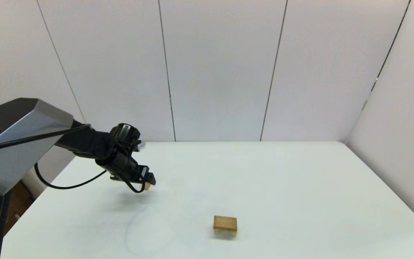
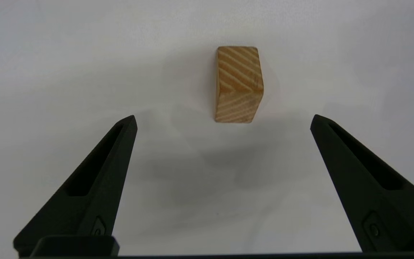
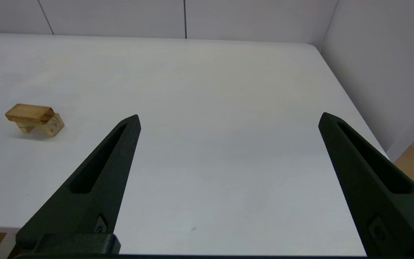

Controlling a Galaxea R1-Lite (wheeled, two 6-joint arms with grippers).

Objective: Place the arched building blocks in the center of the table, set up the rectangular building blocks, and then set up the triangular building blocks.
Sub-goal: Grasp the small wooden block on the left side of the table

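Nearest the head camera, the arched block [image 1: 225, 225] carries the rectangular slab [image 3: 29, 112], seen separately only from the right wrist. Triangular wedge [image 2: 238, 84] lies on the counter [image 1: 282, 187] under the released left claw [image 2: 223, 120]. Right claw [image 3: 228, 118] released.

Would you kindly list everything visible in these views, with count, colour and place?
Arch block: one, light wood, near the table's front centre, cut-out facing down.
Slab: one, tan wood, lying flat on the arch block.
Wedge: one, light wood, on the table's left part, below the left gripper and untouched.
Table: one, white, fills the foreground.
Wall panels: white, with dark seams, behind and to the right of the table.
Left gripper: one, black, open, above the wedge.
Right gripper: one, black, open, raised at the table's near edge, pointing across the table, out of the head view.
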